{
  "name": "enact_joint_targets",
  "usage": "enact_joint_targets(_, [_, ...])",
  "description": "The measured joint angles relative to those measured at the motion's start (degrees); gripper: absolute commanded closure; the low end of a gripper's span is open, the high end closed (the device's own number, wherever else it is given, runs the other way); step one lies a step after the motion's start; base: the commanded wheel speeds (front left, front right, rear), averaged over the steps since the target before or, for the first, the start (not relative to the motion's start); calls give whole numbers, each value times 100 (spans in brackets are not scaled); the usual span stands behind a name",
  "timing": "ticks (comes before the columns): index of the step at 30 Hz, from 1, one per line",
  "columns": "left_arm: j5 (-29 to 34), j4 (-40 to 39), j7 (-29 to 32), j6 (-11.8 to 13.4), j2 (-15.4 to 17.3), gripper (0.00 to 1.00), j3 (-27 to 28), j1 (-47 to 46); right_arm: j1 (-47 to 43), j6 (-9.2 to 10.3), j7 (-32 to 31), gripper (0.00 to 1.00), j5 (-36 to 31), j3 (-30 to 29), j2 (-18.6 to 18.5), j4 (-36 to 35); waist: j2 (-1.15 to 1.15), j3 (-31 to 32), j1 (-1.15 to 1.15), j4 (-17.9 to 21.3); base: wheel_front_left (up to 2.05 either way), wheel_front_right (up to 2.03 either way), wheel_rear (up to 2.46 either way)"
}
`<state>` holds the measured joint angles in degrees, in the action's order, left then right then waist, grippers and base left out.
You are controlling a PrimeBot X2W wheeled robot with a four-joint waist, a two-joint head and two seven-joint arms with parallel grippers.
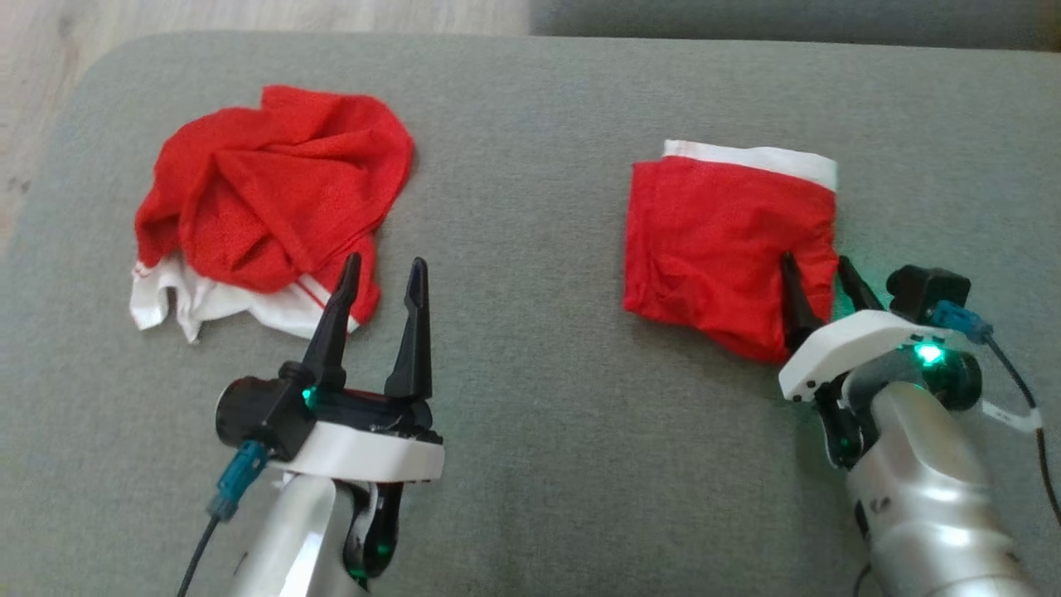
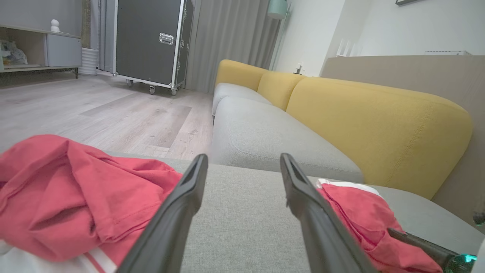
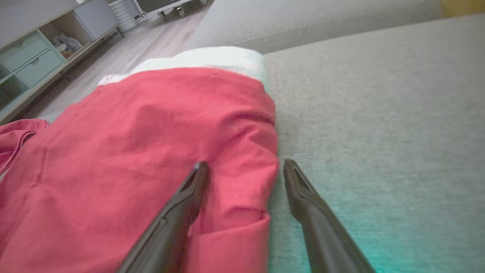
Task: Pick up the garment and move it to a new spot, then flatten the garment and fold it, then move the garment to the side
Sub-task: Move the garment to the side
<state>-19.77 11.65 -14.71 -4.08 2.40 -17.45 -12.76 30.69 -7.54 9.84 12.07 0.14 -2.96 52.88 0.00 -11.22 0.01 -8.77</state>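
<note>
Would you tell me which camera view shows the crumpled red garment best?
The head view: the crumpled red garment lies whole on the grey cushion, white trim included. The left wrist view gives a low, cropped side of it; the right wrist view catches a sliver at that view's left edge.

**Two garments on one cushion, a gripper before each**

I have one cushion under everything. The crumpled garment lies on its left part, close to the left edge. The folded garment lies on the right part, well apart from the first.

The left gripper stands before the crumpled garment's near right corner, just beside the cloth. The right gripper sits at the folded garment's near right corner, one finger over the cloth and the other beside its edge.

The floor lies beyond the cushion's far left corner. A sofa stands behind the cushion, and a wheeled case stands farther back.
</note>
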Motion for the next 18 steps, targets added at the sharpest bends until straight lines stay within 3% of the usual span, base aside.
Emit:
enact_joint_targets(3, [-1,10,0,2,0,0,-47,-12,223,0,-33,0,441,118,-7,431,0,-52,0,-103,0,0,0])
enact_joint_targets(6, [-1,20,0,2,0,0,-76,-12,456,0,101,0,434,259,-35,783,0,-94,0,-150,0,0,0])
enact_joint_targets(7, [-1,20,0,2,0,0,-76,-12,536,0,148,42,369,321,-49,900,0,-103,0,-157,0,0,0])
enact_joint_targets(8, [-1,20,0,3,0,0,-75,-12,598,0,192,97,299,349,-54,992,0,-108,0,-158,0,0,0])
enact_joint_targets(18, [-1,21,0,12,0,0,0,-9,767,0,413,100,-441,497,-46,1271,0,14,-1,123,0,0,0])
